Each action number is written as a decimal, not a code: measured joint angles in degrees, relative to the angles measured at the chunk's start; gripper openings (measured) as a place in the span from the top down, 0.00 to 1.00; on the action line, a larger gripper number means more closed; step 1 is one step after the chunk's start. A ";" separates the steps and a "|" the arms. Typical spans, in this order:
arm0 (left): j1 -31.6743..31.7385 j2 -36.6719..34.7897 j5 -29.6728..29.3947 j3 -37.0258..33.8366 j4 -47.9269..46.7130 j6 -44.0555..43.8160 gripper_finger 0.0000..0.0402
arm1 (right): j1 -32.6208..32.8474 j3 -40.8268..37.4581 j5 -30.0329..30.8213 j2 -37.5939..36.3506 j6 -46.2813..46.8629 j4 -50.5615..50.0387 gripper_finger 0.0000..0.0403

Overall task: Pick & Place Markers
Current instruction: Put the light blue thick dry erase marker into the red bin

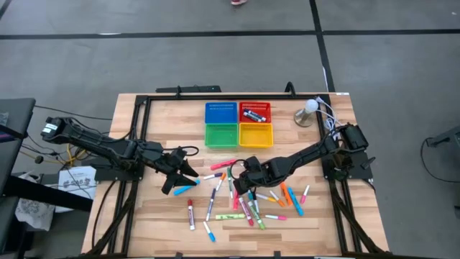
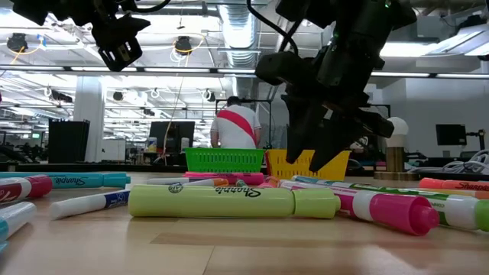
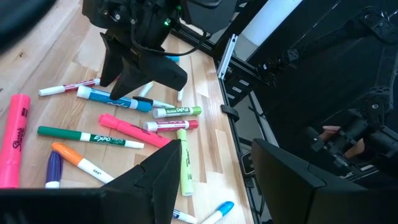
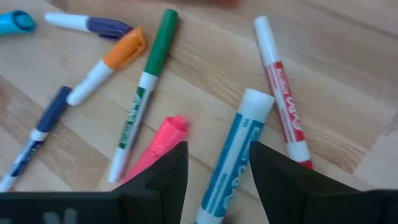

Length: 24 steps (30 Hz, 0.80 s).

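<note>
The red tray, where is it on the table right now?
In the high view the red tray sits at the far middle of the table, right of the blue tray and directly behind the yellow tray, with markers inside it.

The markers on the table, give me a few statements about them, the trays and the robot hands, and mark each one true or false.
1. The red tray holds markers. True.
2. The blue tray is full of markers. False: it looks empty.
3. The right hand is low over the markers, fingers open astride a blue-and-white marker. True.
4. The left hand grips a green marker. False: it is open and holds nothing.
5. All markers have been put away. False: most lie loose on the table.
</note>
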 joint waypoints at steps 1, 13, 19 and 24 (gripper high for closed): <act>0.00 -0.02 0.00 0.00 0.00 -0.01 0.52 | 0.01 -0.19 -0.09 0.00 0.00 -0.07 0.60; 0.00 0.00 0.00 -0.46 0.12 -0.01 0.52 | 0.24 -0.28 0.01 0.00 0.42 -0.23 0.61; 0.00 0.00 -0.01 -0.46 0.17 0.39 0.52 | 0.24 -0.28 -0.01 0.00 0.44 -0.23 0.62; 0.00 0.00 0.00 -0.46 0.24 0.39 0.52 | 0.24 -0.29 -0.03 0.00 0.20 -0.23 0.62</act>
